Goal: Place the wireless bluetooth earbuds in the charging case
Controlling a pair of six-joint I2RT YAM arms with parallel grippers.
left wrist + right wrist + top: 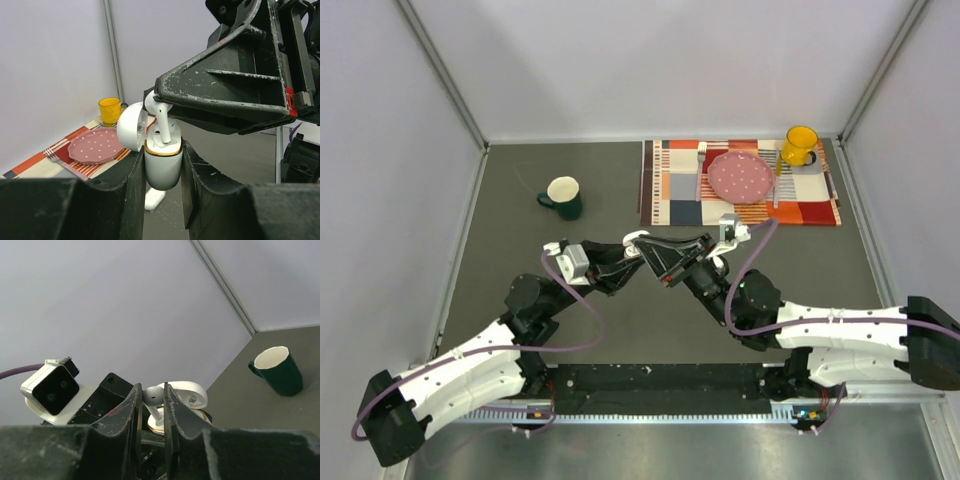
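Note:
My left gripper (163, 150) is shut on the white charging case (163, 167), held upright above the table with its gold rim up and its lid (131, 126) hinged open to the left. My right gripper (152, 392) is shut on the round head of one white earbud (153, 395). The earbud (162, 125) stands with its stem down inside the case's opening. In the top view the two grippers meet tip to tip at mid-table, around the case (636, 237). A small white oblong piece (154, 199) lies on the table beneath the case.
A dark green mug (563, 196) stands at back left of the grippers. At back right a striped placemat (670, 205) holds a pink dotted plate (740, 178), a fork (699, 165) and a yellow mug (800, 146). Grey walls enclose the table.

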